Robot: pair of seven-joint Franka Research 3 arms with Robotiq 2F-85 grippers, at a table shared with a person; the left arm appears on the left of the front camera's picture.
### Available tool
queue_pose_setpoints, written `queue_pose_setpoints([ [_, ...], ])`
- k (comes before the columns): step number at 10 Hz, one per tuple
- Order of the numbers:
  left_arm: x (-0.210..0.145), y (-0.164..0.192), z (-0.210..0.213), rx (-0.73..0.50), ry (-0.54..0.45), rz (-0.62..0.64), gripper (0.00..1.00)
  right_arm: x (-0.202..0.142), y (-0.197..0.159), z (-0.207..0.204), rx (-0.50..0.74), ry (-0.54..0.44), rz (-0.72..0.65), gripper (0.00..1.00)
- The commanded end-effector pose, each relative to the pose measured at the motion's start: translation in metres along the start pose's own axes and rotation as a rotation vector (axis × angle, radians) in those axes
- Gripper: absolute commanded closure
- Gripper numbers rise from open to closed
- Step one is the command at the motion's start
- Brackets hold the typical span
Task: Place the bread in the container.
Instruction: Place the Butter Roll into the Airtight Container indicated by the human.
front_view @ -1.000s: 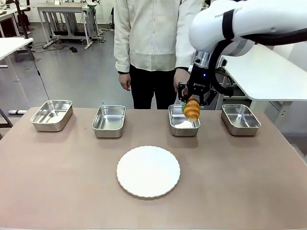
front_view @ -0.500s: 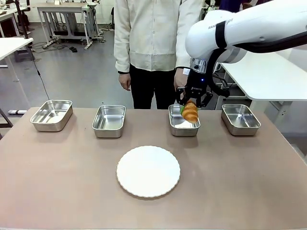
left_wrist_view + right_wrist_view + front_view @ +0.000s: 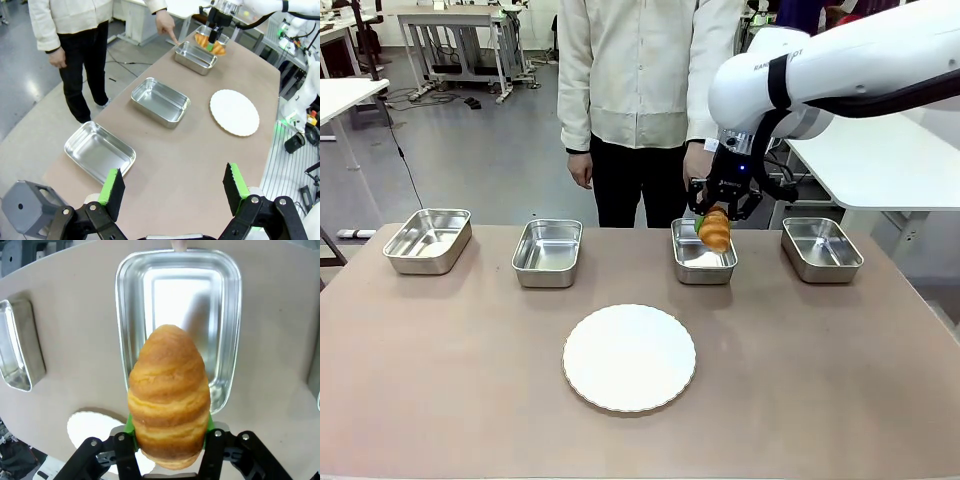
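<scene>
Now, right gripper (image 3: 717,222): clamping the croissant (image 3: 716,230), hanging it over the pan (image 3: 703,263), third from the robot's left.
Croissant axis: pointing down into the pan, directly beneath.
Person's finger (image 3: 172,37): pointing at its far rim.
Left gripper (image 3: 172,192): standing wide, well apart.

Right gripper (image 3: 716,222) clamped, left gripper (image 3: 172,192) agape

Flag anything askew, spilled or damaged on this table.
Nothing stands out. The four steel pans sit upright in a row, the white plate lies flat, and the croissant hangs whole in the right gripper, jaws shut on it, above the third pan, where a person's finger points.
</scene>
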State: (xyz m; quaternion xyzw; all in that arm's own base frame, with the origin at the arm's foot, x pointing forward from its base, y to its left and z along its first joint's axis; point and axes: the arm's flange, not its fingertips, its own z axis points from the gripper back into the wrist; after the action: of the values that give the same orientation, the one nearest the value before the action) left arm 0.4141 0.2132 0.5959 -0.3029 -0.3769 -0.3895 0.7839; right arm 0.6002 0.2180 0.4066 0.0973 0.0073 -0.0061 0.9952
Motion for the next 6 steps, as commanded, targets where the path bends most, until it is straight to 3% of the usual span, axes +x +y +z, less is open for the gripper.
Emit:
queue_pose_setpoints([
  [1, 0.000, -0.002, 0.001, -0.006, -0.006, -0.012, 0.00, 0.014, -0.009, -0.002, 0.031, 0.016, 0.039, 0.45],
  [6, 0.000, -0.002, 0.001, -0.006, -0.006, -0.012, 0.00, 0.034, -0.009, -0.026, 0.049, 0.070, 0.053, 0.45],
])
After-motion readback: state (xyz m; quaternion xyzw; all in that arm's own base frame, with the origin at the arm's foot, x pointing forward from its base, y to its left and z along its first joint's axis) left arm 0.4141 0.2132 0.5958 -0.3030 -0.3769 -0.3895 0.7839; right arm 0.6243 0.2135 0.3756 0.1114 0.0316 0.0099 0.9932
